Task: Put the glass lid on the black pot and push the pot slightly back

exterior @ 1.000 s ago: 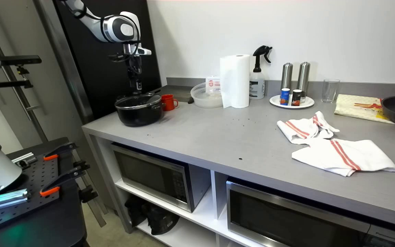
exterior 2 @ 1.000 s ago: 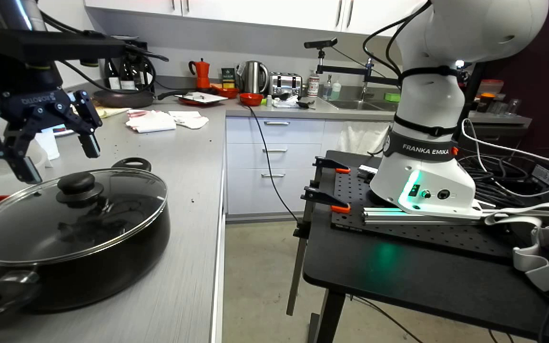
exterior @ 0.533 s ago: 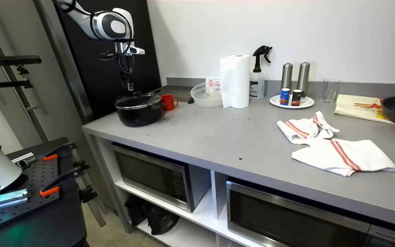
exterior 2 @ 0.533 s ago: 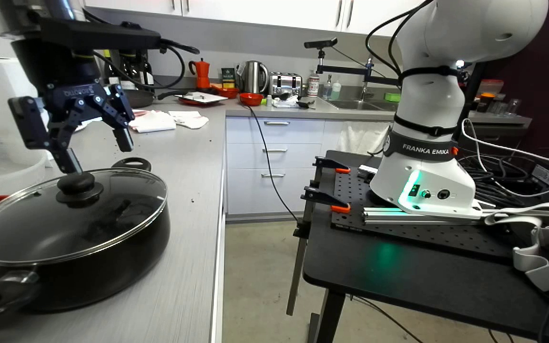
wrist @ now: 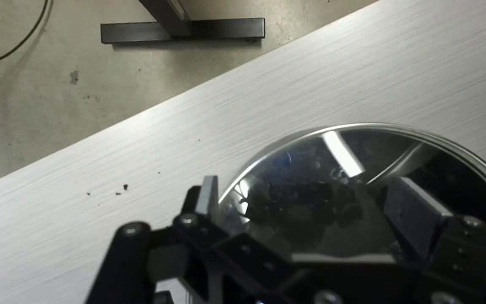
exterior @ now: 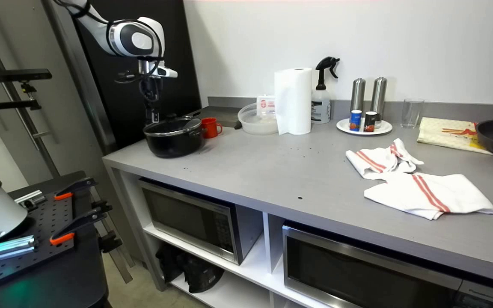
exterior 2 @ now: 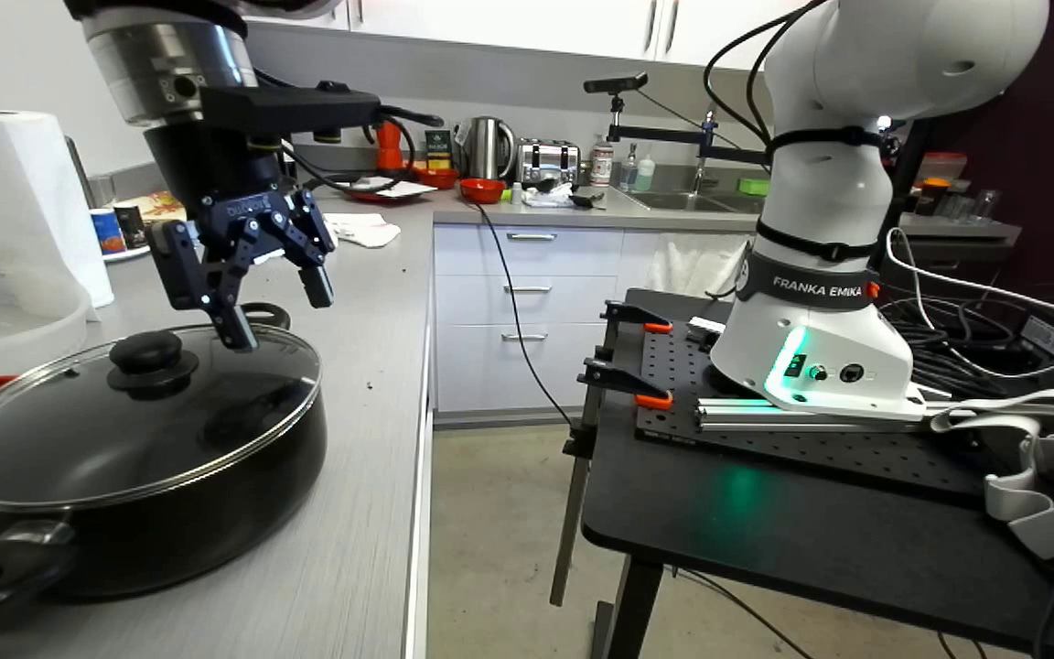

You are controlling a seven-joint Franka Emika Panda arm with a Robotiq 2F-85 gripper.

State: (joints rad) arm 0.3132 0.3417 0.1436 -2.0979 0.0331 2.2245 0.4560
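Observation:
The black pot (exterior: 176,145) stands on the counter, and it shows large in an exterior view (exterior 2: 216,531). The glass lid (exterior 2: 51,448) lies flat on its rim. Its black knob (exterior 2: 147,352) stands apart from my gripper. My gripper (exterior 2: 278,309) points down above the lid's edge, to the side of the knob, with nothing between its fingers. In the wrist view the gripper (wrist: 310,202) has widely parted fingers: one beside the rim over the counter, one over the lid (wrist: 302,164). The knob is hidden there. I cannot tell whether a fingertip touches the lid.
A red mug (exterior: 210,127) stands close beside the pot. A clear plastic bowl (exterior: 257,122), a paper towel roll (exterior: 293,102) and a spray bottle (exterior: 321,105) stand along the wall. Striped towels (exterior: 422,188) lie farther along. The counter's front edge (exterior 2: 422,439) runs near the pot.
My gripper has moved sideways, past the knob towards the counter's front edge, and has come down a little lately. It stays open. The pot and lid have not moved.

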